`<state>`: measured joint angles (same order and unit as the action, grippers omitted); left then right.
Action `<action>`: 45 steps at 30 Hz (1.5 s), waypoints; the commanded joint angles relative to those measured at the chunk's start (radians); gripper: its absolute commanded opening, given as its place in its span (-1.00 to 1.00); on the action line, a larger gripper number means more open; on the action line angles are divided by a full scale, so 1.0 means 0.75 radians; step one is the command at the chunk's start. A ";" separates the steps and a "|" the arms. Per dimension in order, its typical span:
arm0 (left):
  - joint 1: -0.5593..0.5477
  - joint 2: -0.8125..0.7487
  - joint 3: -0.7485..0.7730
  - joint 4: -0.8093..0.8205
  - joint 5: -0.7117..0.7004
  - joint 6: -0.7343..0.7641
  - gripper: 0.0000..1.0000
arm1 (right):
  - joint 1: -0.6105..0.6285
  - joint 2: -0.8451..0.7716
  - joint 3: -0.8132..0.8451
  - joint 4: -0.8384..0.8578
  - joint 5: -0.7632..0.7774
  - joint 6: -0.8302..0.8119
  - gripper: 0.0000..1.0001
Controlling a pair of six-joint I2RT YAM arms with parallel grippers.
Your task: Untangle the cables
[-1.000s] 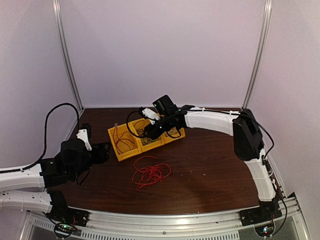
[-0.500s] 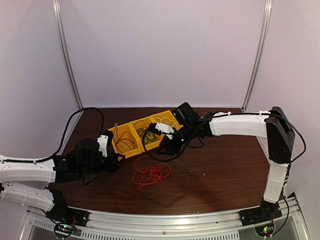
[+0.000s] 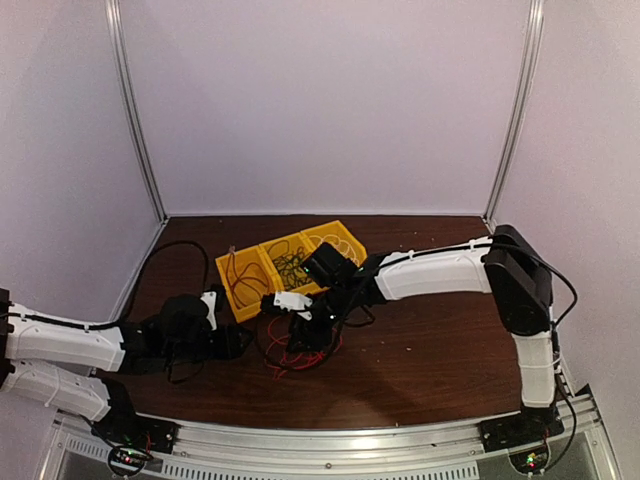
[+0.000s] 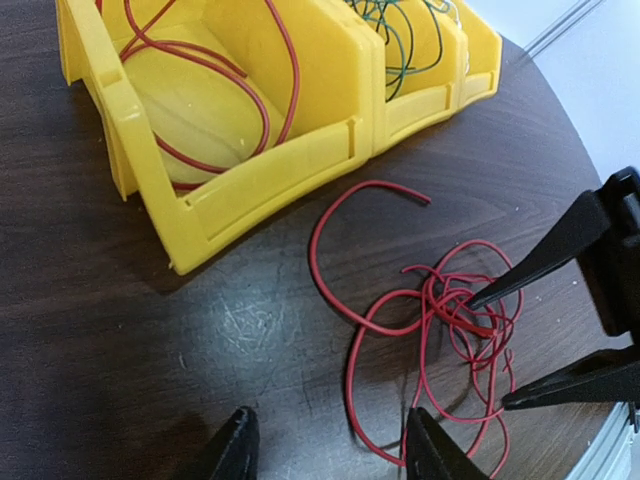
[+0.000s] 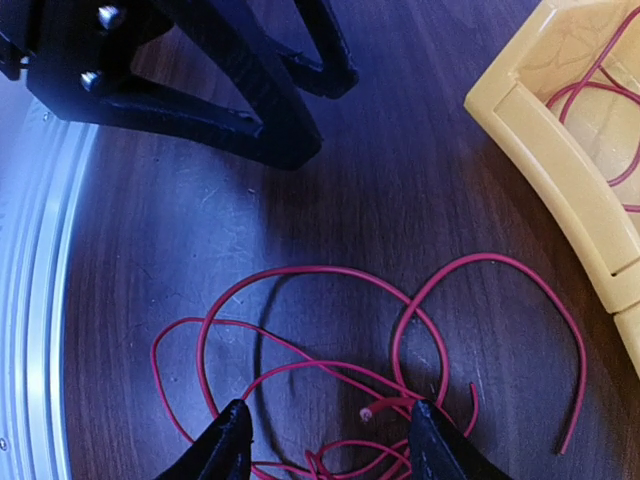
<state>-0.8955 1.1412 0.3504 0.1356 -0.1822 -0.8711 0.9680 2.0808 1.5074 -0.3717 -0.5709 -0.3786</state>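
A loose tangle of red cable [image 3: 303,348] lies on the dark wooden table in front of the yellow bins. It shows in the left wrist view [image 4: 440,305] and the right wrist view [image 5: 330,365]. My right gripper [image 3: 300,322] is open and low over the tangle, with its jaws [image 5: 328,412] astride several strands. It holds nothing. My left gripper [image 3: 243,341] is open and empty just left of the tangle, and its jaws [image 4: 328,428] face one outer loop. The two grippers point at each other across the cable. More red cable [image 4: 200,70] lies in the left bin and dark green cable [image 4: 400,40] in the middle bin.
Three joined yellow bins [image 3: 250,304] stand behind the tangle, their front wall [image 4: 260,190] close to the left gripper. The bin corner [image 5: 560,170] is to the left of the right gripper. The metal table edge [image 5: 30,300] runs near the front. Black arm cables loop along the arms.
My right arm has swung from over the bins toward the front and come down on the red tangle. My left arm has reached right toward the tangle.
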 commanded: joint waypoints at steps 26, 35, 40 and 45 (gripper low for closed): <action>-0.116 0.237 0.168 0.652 0.163 0.423 0.13 | -0.064 -0.377 0.503 -0.142 0.042 0.109 -1.00; -0.126 0.661 0.266 0.924 0.028 0.385 0.01 | -0.172 -0.410 0.933 -0.258 -0.142 0.213 -1.00; -0.126 0.836 0.375 0.836 0.016 0.378 -0.11 | -0.292 -0.393 1.199 -0.221 -0.275 0.348 -1.00; -0.125 0.928 0.385 0.832 0.040 0.349 -0.47 | -0.487 -0.394 1.283 -0.018 -0.408 0.578 -1.00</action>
<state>-0.9848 1.8057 0.6228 0.7254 -0.1459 -0.5980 0.6830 1.7870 2.4340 -0.4915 -0.7750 -0.0982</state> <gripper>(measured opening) 0.331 0.025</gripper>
